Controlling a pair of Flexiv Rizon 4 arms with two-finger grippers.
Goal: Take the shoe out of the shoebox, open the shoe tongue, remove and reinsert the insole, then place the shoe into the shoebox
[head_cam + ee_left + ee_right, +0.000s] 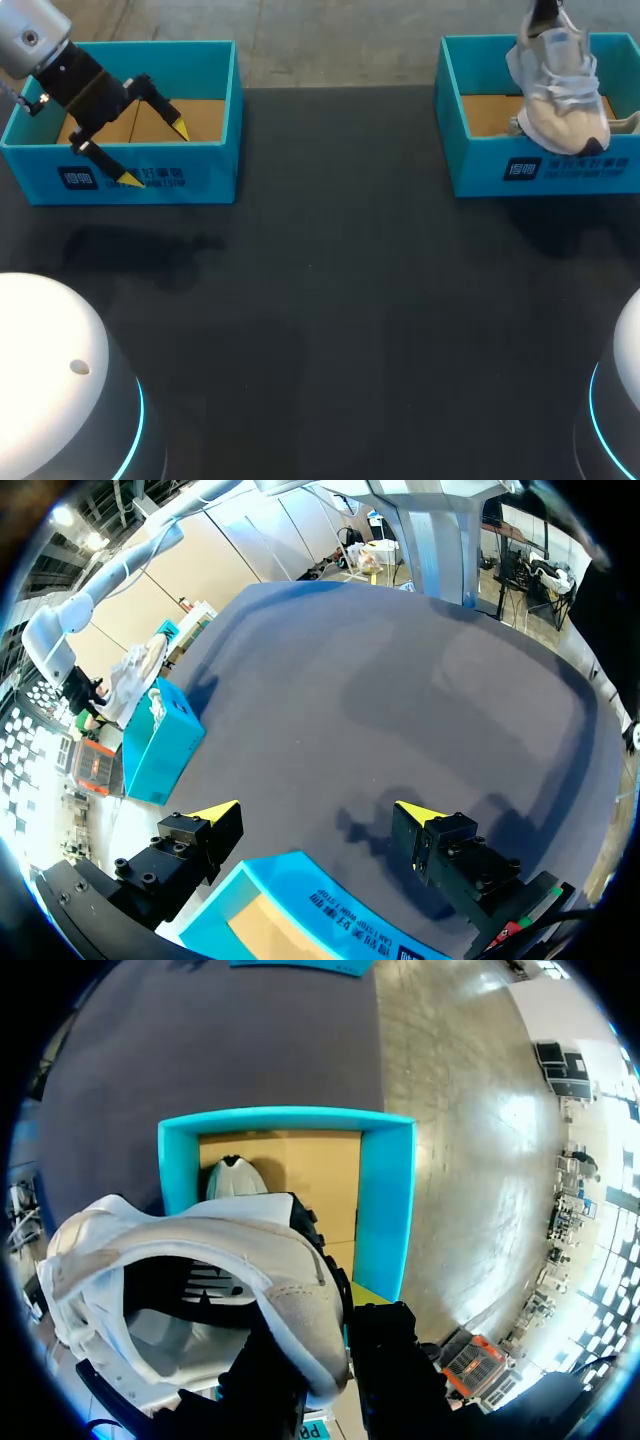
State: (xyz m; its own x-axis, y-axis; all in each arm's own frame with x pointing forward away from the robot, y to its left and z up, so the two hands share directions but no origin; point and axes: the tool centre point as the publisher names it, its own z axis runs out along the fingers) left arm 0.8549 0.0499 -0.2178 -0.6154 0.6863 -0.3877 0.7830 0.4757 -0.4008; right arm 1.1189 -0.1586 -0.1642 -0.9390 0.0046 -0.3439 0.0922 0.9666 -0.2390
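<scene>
Cloth shoe point(562, 95), matt cardboard shoebox point(480, 165)

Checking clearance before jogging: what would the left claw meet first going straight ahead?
Likely the dark table, past the left shoebox. That box's near wall sits inside the open left claw and might catch first; depth is unclear.

Not much else here tbh: a dark matte tabletop point(330, 300) is seen, and a spare teal box point(215, 165) is set on it at the far left, open on top, with a brown cardboard floor inside and dark print on the front wall.
</scene>
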